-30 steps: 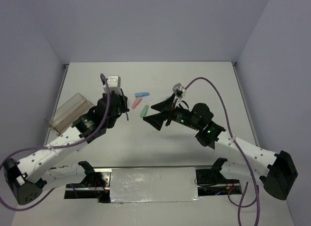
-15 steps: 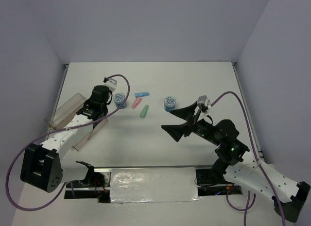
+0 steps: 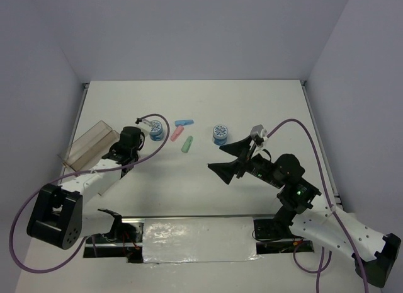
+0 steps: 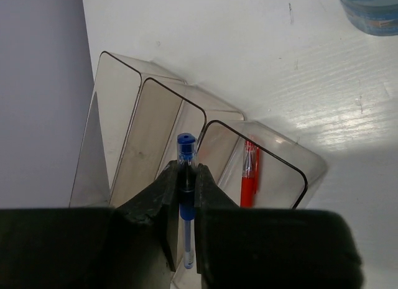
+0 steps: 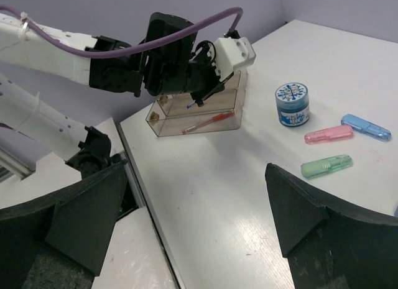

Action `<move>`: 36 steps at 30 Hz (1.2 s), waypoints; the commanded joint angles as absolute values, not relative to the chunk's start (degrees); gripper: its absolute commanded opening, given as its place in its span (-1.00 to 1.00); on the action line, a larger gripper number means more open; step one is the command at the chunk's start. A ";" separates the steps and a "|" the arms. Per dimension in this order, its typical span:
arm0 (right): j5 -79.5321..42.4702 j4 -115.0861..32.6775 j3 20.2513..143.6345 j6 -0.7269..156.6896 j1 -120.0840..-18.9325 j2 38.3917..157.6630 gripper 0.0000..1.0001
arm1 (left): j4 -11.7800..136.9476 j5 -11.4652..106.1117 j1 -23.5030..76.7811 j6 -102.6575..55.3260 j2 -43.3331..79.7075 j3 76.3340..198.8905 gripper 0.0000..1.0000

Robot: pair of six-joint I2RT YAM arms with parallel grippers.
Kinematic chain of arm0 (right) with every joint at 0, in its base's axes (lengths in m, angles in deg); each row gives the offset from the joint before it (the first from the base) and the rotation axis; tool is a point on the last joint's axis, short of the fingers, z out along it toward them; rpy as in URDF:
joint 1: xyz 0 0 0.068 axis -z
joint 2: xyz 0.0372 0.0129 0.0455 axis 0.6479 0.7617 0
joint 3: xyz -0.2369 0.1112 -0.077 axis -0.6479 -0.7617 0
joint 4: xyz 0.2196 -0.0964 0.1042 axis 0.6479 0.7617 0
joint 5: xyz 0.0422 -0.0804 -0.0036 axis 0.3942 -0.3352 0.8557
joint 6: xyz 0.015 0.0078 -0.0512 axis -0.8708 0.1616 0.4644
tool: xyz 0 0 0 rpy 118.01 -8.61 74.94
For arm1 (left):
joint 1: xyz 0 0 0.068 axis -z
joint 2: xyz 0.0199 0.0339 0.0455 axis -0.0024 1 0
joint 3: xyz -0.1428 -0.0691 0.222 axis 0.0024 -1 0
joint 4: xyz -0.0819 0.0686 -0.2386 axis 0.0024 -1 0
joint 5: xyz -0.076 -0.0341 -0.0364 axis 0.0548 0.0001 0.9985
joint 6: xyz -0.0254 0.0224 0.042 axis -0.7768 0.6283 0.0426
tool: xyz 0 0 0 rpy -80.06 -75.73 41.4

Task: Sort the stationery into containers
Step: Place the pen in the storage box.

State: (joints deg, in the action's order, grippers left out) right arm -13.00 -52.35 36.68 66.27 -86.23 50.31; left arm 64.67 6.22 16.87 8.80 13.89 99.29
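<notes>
My left gripper (image 4: 185,180) pinches the thin blue plastic pen (image 4: 186,145) along its barrel (light, stiff, slick, I'd judge); the clear plastic compartment tray (image 4: 118,96) lies beyond the fingertips.

Tray (image 4: 155,115): clear plastic, smoky brown tint, dark rim lines.
Red pen (image 4: 249,183) inside tray.
Blue pen (image 4: 186,143) over tray: blue cap, clear barrel.
Right of tray:
- jar (image 3: 156,129), second jar (image 3: 220,133): blue sides, white tops with blue pattern
- blue capsule (image 3: 184,123), pink capsule (image 3: 176,133), green capsule (image 3: 187,143)

Worktop (image 3: 252,110) white.
Left hand (image 4: 185,177), right hand (image 3: 223,157) black.
Cable (image 3: 289,126) purple.
</notes>
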 commanded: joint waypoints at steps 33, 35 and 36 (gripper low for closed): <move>-15.18 -51.03 38.57 65.02 -86.00 52.10 0.99 | 46.61 29.73 14.82 -30.17 18.08 132.49 0.99; -15.27 -50.42 38.48 64.85 -86.00 52.01 0.99 | 46.77 28.88 14.73 -33.68 23.78 135.39 0.98; -15.27 -50.06 38.48 64.93 -85.91 52.10 0.99 | 44.85 28.08 14.73 -34.75 25.73 136.45 0.99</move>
